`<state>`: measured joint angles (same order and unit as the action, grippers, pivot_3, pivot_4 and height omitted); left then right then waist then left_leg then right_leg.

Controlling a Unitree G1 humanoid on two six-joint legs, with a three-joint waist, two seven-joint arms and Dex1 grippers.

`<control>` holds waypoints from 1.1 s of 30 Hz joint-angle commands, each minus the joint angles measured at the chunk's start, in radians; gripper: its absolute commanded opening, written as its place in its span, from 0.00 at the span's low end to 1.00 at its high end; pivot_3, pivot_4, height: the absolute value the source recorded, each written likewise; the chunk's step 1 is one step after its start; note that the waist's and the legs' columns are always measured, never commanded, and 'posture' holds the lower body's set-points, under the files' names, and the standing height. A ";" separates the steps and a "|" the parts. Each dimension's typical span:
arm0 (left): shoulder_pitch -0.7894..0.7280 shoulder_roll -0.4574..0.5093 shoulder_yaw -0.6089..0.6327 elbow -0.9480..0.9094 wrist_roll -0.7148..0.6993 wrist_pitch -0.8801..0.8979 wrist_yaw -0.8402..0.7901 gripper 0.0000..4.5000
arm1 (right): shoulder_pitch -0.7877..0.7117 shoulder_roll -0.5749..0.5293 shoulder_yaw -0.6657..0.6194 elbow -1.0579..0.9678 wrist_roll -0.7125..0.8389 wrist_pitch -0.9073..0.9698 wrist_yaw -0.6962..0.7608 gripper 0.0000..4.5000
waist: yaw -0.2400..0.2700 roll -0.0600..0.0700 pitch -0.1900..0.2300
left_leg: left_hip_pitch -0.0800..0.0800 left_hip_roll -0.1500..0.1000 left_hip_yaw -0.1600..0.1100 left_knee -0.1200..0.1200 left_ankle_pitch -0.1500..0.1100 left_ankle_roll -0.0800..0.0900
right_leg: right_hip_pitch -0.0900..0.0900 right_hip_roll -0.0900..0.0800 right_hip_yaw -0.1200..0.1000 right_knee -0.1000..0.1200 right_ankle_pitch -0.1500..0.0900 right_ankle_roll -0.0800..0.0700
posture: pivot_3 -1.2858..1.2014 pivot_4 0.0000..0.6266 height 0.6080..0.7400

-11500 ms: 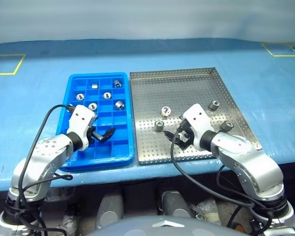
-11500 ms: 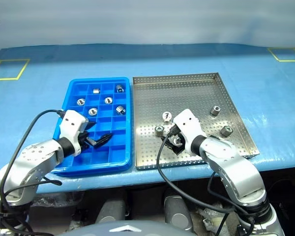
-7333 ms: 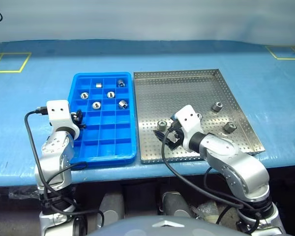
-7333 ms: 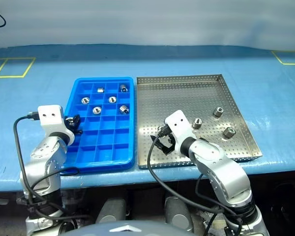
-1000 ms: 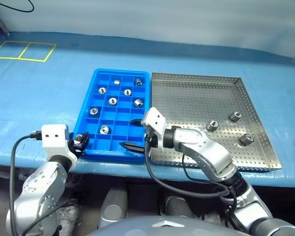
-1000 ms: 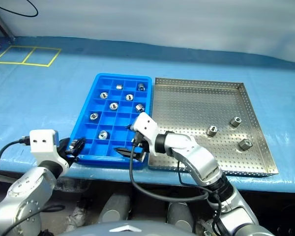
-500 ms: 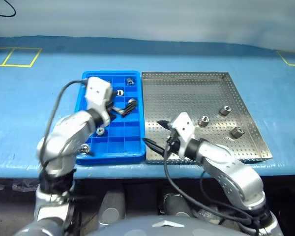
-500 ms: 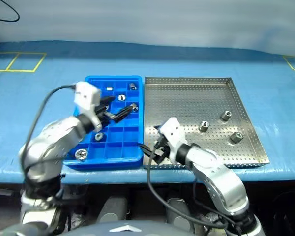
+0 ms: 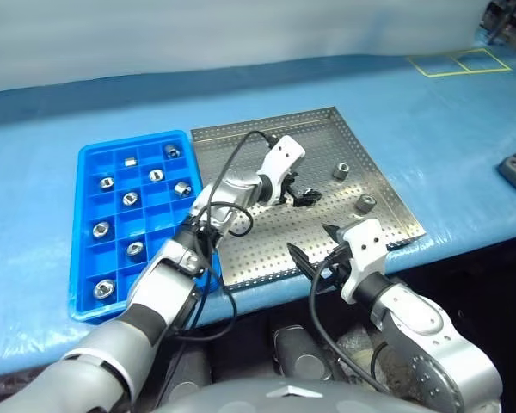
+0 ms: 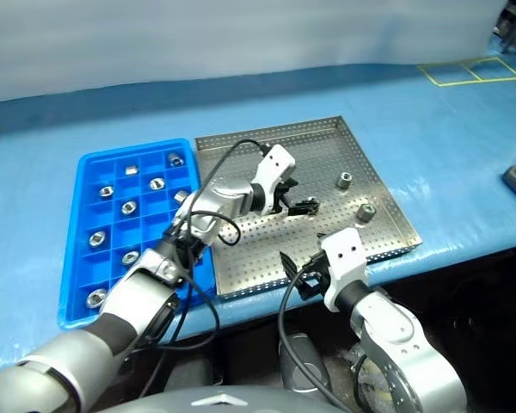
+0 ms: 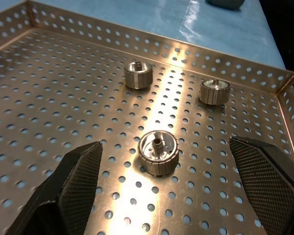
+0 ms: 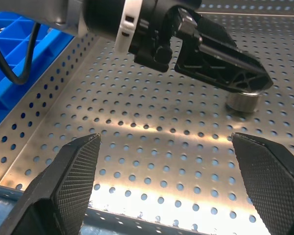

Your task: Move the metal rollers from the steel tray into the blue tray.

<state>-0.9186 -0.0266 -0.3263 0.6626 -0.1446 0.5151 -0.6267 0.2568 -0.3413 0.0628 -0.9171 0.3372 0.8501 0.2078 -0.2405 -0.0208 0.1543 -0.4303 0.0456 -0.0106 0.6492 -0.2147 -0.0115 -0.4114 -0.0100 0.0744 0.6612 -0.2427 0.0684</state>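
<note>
Three metal rollers (image 11: 158, 152) remain on the steel tray (image 9: 241, 249): one lies between the spread tips of the left gripper (image 9: 303, 197), near the tray's middle, and two more (image 9: 341, 170) (image 9: 365, 203) sit toward its 2 and 3 o'clock side, apart from each other. The wrist view shows the nearest one standing on a flat end, centre hole upward, with ribbed sides.

It looks like solid, stiff metal, dense for its size and not fragile. The polished skin is probably slippery, and a roller tipped onto its side would likely roll across the perforated floor. The safest hold seems to be across the round side wall, one finger on each side, squeezing squarely so it does not squirt out.

The left gripper's fingers (image 11: 76, 176) are released and wide, flanking that roller without touching it. The right gripper (image 9: 321, 248) hangs over the tray's 6 o'clock edge, its fingers also released and holding nothing.

At the steel tray's 9 o'clock, touching it, the blue tray (image 9: 84, 292) already carries about nine rollers, one per compartment. Both trays rest on the blue-covered counter (image 9: 34, 120).
</note>
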 commanded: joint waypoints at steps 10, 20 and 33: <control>-0.104 -0.081 0.072 0.263 0.118 -0.178 0.162 1.00 | 0.008 0.005 -0.018 -0.049 0.005 -0.020 -0.031 1.00 | -0.102 0.000 0.000 | 0.001 0.000 0.000 -0.002 0.000 0.000 | 0.000 0.000 0.002 0.000 0.000 0.001 | 0.36 0.24 1.00; -0.070 -0.069 0.175 0.190 0.084 -0.212 0.183 1.00 | -0.018 0.003 -0.007 -0.029 0.012 -0.017 -0.024 1.00 | -0.098 0.000 0.000 | 0.001 0.000 0.001 -0.002 0.000 0.000 | 0.000 0.000 0.002 0.000 0.000 0.002 | 0.37 0.24 1.00; 0.153 0.031 0.168 -0.198 0.092 -0.145 0.155 1.00 | -0.155 0.082 -0.019 0.135 -0.053 0.014 -0.124 1.00 | -0.098 0.001 0.000 | 0.002 0.000 0.002 -0.003 0.000 0.000 | 0.000 0.000 0.004 0.001 0.000 0.002 | 0.38 0.24 1.00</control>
<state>-0.7822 -0.0042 -0.1642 0.5789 -0.0470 0.3853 -0.4620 0.1263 -0.2769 0.0660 -0.8014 0.3025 0.8618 0.1218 -0.3387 -0.0203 0.1548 -0.4271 0.0461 -0.0074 0.6465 -0.2147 -0.0117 -0.4118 -0.0097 0.0802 0.6632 -0.2427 0.0708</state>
